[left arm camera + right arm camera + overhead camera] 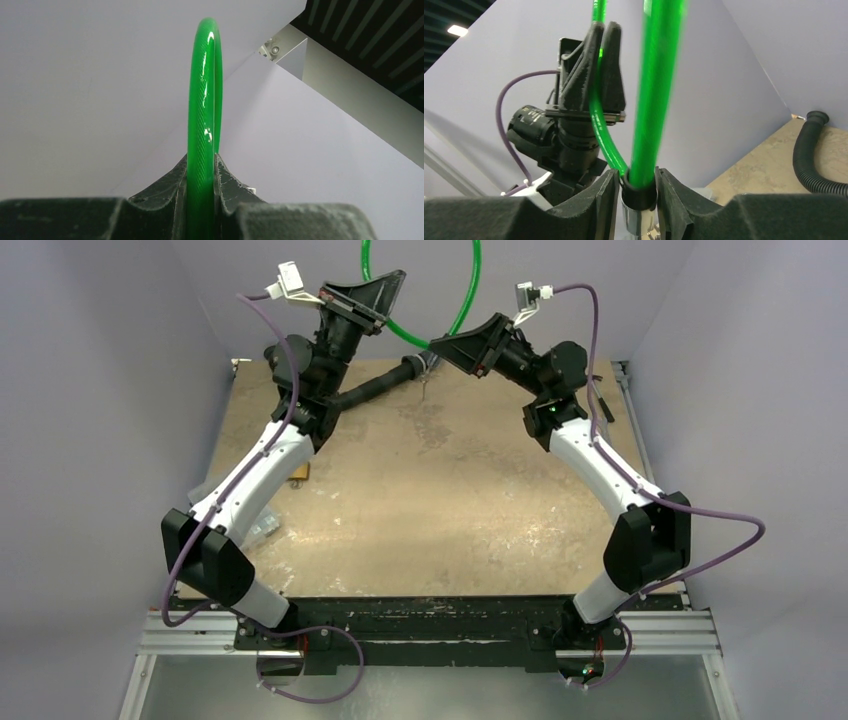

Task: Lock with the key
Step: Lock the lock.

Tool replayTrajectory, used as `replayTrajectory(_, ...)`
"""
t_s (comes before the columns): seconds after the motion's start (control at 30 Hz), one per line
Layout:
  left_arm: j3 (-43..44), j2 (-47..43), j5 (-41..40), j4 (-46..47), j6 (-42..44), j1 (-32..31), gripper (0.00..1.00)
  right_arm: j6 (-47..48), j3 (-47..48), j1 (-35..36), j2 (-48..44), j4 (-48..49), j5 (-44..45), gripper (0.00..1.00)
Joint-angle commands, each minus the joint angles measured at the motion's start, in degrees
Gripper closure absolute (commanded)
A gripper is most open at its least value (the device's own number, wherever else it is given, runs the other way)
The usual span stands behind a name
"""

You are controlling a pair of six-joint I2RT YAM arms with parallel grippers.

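Both arms are raised at the back of the table around a green cable loop (404, 335). My left gripper (202, 170) is shut on the green cable (204, 100) and shows in the right wrist view as well, as the left gripper (601, 35). My right gripper (636, 182) stands around the cable's black and silver end sleeve (640, 200), with a thin gap at its left finger. The cable (656, 100) above it is blurred. A small brass-coloured piece (300, 472), perhaps the lock, peeks out beside the left forearm. The key hangs from the end sleeve.
A black corrugated hose (375, 390) lies across the far side of the table under the grippers; the hose (804, 155) also shows at the right of the right wrist view. A small pale object (265, 525) lies by the left arm. Pale walls enclose the wooden table (450, 500).
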State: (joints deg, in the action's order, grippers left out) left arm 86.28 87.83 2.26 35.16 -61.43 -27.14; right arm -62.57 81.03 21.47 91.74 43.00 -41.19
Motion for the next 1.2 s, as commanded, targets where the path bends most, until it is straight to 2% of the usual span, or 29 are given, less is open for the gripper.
replayTrajectory(0.0,-0.78,3.64,12.83,-7.53,-5.98,-0.51,1.0,-1.86,2.01,2.12,-2.96,7.68,6.98,0.58)
replayTrajectory(0.13,0.17,4.18,13.14,-7.47,-6.33,0.33,1.0,-3.21,1.79,2.08,-2.76,6.4,7.69,0.58)
replayTrajectory(0.23,0.2,4.4,13.37,-7.08,-6.2,0.33,1.0,-3.36,1.87,2.08,-2.47,5.85,7.78,0.68)
replayTrajectory(0.4,1.05,4.86,13.22,-7.04,-5.33,0.33,1.0,-3.17,1.7,2.08,-2.32,4.78,7.97,0.71)
replayTrajectory(0.43,1.14,5.02,13.53,-6.59,-5.1,0.28,1.0,-3.09,1.49,2.08,-2.4,4.53,7.93,0.76)
replayTrajectory(0.5,1.03,4.88,14.29,-5.94,-4.52,0.24,1.0,-1.87,1.34,2.08,-2.45,5.8,6.51,1.0)
replayTrajectory(0.57,0.05,4.26,14.63,-5.34,-3.64,0.24,0.99,-0.73,1.63,1.62,-2.36,7.35,6.49,1.0)
replayTrajectory(0.67,-1.24,2.78,15.06,-4.46,-0.59,0.24,0.91,0.49,3.24,0.0,-1.25,10.99,5.08,1.0)
replayTrajectory(0.73,-1.87,1.77,15.2,-4.1,1.85,0.42,0.82,1.17,4.9,-1.07,-0.43,14.52,3.44,1.0)
replayTrajectory(0.83,-2.7,0.1,16.71,-3.13,6.6,0.95,0.57,1.65,8.04,-2.4,0.91,18.9,1.56,1.0)
replayTrajectory(0.97,-5.24,-2.8,18.0,-1.86,12.04,2.29,0.35,1.74,10.5,-3.25,1.38,21.32,0.28,1.0)
replayTrajectory(1.07,-8.11,-5.42,19.77,1.27,17.11,3.42,0.3,1.96,11.89,-3.45,1.63,22.97,-0.98,1.0)
replayTrajectory(1.17,-11.92,-8.03,26.82,4.62,25.05,3.76,0.29,2.23,13.39,-3.46,1.95,23.92,-1.94,1.0)
